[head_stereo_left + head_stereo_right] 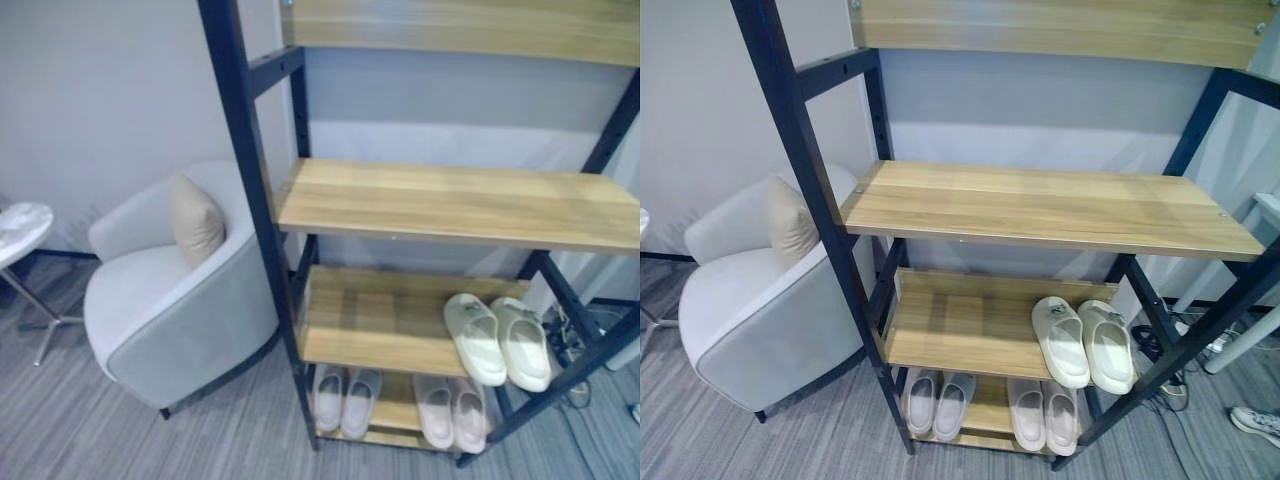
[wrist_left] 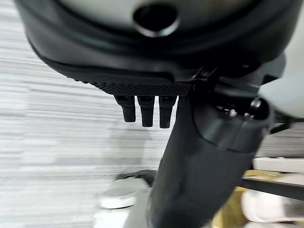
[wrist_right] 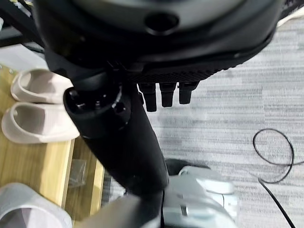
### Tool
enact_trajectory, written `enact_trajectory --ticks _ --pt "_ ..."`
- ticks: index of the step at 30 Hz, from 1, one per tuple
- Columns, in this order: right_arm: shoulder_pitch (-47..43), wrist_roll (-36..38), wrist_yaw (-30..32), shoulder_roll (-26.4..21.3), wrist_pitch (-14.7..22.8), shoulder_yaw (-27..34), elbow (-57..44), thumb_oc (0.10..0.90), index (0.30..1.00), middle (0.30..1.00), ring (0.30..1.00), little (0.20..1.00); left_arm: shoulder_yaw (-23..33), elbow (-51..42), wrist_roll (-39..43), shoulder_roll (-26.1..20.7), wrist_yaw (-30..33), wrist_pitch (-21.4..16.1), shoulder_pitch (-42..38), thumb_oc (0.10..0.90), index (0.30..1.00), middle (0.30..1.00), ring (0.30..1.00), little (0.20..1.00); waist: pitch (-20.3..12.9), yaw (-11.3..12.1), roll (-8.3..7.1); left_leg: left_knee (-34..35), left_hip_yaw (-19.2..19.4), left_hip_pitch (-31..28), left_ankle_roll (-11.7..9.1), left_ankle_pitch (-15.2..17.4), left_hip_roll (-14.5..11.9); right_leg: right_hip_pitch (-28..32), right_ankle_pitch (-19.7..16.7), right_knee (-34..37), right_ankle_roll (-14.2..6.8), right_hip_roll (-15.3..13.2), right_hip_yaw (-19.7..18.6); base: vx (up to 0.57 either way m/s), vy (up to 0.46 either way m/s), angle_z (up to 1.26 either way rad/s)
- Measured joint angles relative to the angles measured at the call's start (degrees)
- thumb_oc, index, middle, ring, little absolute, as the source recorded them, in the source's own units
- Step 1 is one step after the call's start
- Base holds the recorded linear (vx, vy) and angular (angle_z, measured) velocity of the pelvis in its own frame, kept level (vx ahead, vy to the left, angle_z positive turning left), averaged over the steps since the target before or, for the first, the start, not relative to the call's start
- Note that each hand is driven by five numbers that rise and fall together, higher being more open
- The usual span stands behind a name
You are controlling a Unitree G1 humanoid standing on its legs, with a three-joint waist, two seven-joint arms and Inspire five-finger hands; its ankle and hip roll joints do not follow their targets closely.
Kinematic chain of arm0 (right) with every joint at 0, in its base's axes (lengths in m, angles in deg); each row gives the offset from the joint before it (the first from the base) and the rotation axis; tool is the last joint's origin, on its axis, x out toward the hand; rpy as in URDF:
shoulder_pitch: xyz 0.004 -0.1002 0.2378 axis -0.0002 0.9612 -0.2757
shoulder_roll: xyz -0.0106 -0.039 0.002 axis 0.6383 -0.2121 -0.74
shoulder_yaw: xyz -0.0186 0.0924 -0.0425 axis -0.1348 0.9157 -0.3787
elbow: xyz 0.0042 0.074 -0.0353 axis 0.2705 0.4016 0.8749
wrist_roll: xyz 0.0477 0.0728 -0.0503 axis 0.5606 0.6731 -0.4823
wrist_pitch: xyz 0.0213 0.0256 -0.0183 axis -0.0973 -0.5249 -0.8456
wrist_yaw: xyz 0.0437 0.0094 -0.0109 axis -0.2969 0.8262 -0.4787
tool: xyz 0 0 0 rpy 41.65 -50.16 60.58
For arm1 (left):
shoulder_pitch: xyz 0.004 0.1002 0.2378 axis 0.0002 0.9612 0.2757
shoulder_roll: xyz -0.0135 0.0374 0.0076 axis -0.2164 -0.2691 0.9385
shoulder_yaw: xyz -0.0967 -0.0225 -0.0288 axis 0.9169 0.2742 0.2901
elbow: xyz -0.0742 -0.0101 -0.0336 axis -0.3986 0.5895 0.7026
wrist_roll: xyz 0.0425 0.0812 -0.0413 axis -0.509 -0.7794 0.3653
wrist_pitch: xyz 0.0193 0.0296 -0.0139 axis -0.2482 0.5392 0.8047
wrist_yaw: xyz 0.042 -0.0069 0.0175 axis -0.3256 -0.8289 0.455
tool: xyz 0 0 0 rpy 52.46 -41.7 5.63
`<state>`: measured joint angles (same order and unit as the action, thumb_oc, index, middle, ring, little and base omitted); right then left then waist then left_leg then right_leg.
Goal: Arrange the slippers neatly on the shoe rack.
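Three slipper pairs sit on the dark-framed wooden shoe rack [image 1: 400, 205], L to R: pale grey pair [image 1: 345, 398] and pinkish pair [image 1: 450, 412] on bottom shelf, cream pair [image 1: 497, 340] on middle shelf. Left hand [image 2: 147, 110] and right hand [image 3: 166, 92]: fingers straight, holding nothing. Looks done, pairs aligned; next is prob just a check.

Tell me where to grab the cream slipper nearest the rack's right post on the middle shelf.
Judging by its pose, pinch the cream slipper at its front end, which overhangs the middle shelf. Come from the open front; the right post crowds its right side.
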<state>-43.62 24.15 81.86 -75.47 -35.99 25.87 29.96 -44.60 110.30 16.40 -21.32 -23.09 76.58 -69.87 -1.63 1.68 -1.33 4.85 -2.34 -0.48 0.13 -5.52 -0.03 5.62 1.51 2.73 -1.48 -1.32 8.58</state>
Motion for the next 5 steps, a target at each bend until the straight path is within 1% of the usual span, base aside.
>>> enact_trajectory --ticks 2,5 --pt "-0.4 0.2 0.0 0.0 -0.1 0.0 -0.1 0.8 0.9 0.9 0.9 0.9 0.3 1.9 -2.1 0.1 0.8 0.2 0.8 0.8 0.9 0.9 0.9 0.9 0.0 0.0 -0.05 0.0 0.9 -0.4 0.1 0.3 0.0 -0.1 0.0 -0.1 0.0 -0.1 -0.7 0.02 0.044 -0.23" --pt "-0.5 1.5 0.0 0.0 -0.2 0.0 -0.1 0.8 0.9 0.9 0.9 0.9 2.6 3.4 -4.1 0.1 2.4 1.4 1.3 0.8 0.9 0.9 0.9 0.9 0.0 0.1 0.14 0.0 2.3 -0.8 0.2 0.7 -0.1 -0.4 0.0 -0.5 -0.1 -0.1 -2.4 0.0 0.043 -0.24"
